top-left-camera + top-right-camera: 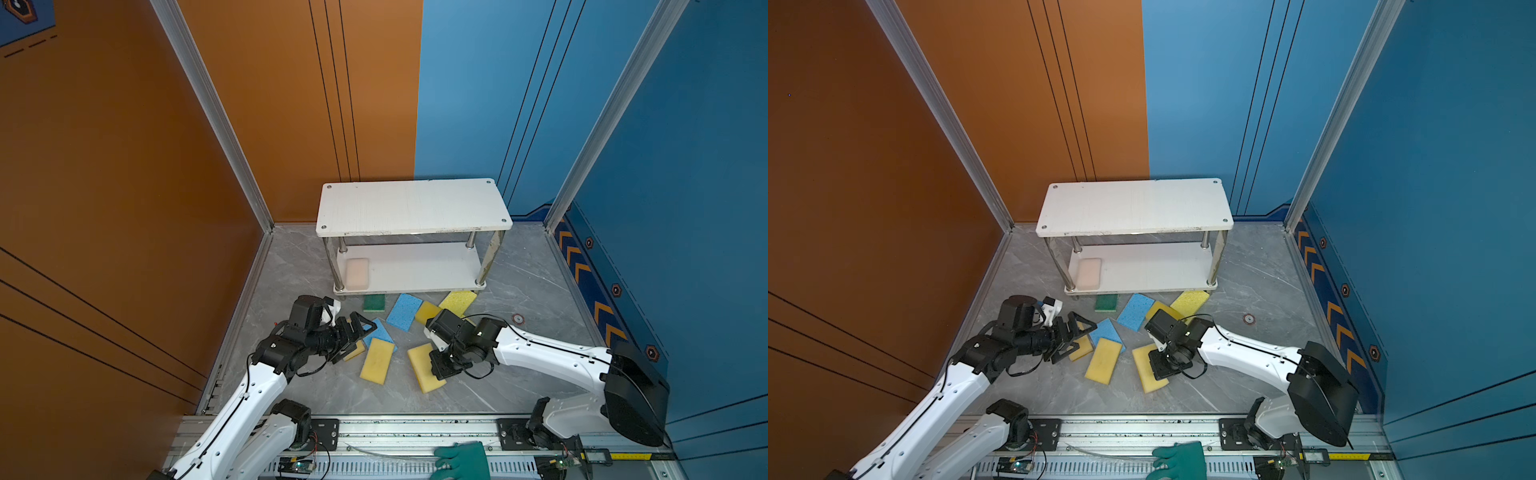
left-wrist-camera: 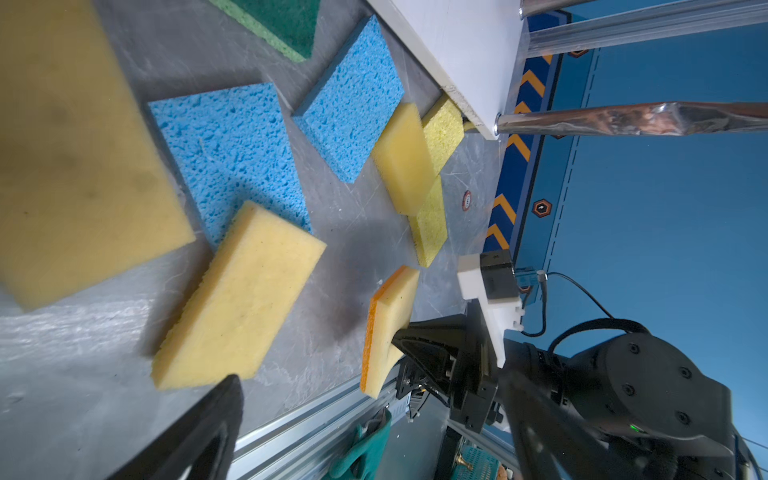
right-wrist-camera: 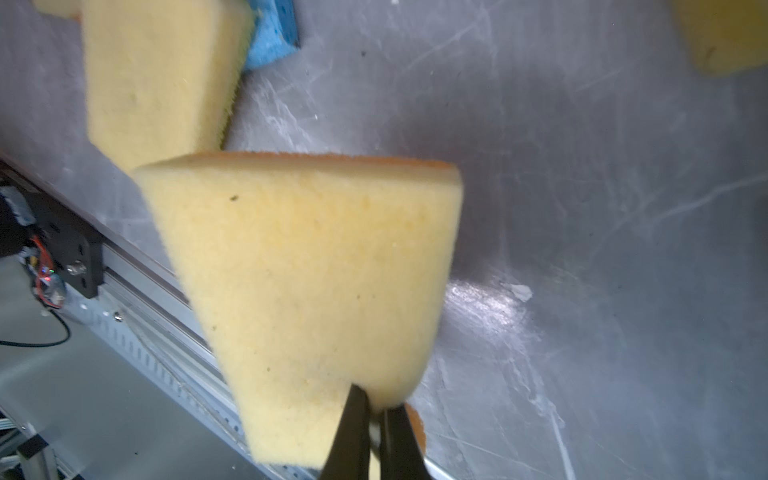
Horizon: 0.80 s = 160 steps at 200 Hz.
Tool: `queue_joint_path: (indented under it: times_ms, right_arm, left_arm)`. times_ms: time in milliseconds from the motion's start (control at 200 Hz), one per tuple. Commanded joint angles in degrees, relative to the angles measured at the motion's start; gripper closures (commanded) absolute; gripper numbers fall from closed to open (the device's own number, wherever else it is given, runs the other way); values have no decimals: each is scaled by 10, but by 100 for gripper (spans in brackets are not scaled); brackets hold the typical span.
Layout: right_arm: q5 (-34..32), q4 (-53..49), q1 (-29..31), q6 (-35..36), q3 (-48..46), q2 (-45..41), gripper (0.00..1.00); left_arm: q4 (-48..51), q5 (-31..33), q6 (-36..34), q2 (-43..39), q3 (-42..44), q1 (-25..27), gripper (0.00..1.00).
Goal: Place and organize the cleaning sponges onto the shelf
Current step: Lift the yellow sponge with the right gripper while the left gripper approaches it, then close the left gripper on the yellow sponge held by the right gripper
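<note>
An orange-backed yellow sponge [image 3: 307, 282] is pinched at one end by the right gripper [image 3: 374, 401]. The left gripper [image 1: 358, 337] is held spread wide beside a blue sponge [image 1: 379, 330]. A pink-beige sponge [image 1: 357, 273] is laid at the left end of the shelf [image 1: 411, 208], on its lower board [image 1: 415, 266]; other sponges [image 1: 377, 365] are scattered on the floor [image 1: 519, 282] just near of it

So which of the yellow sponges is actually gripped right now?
The orange-backed yellow sponge, pinched at one edge by the right gripper. The other yellow sponges lie loose on the grey surface, and the left gripper stands open, empty.
</note>
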<state>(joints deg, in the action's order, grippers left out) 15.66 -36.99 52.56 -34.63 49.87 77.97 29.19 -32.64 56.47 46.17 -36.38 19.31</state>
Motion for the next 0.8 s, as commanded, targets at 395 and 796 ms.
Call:
queue_joint_path:
  times_ms: [395,796]
  right_arm:
    - [75,-20,-69,-72,123,-54,99]
    - [89,-27,-69,-69,157,-47,99]
  left_arm:
    - [-278,7,53,72,-5,135,2]
    - [-277,55,24,107,-44,192,11]
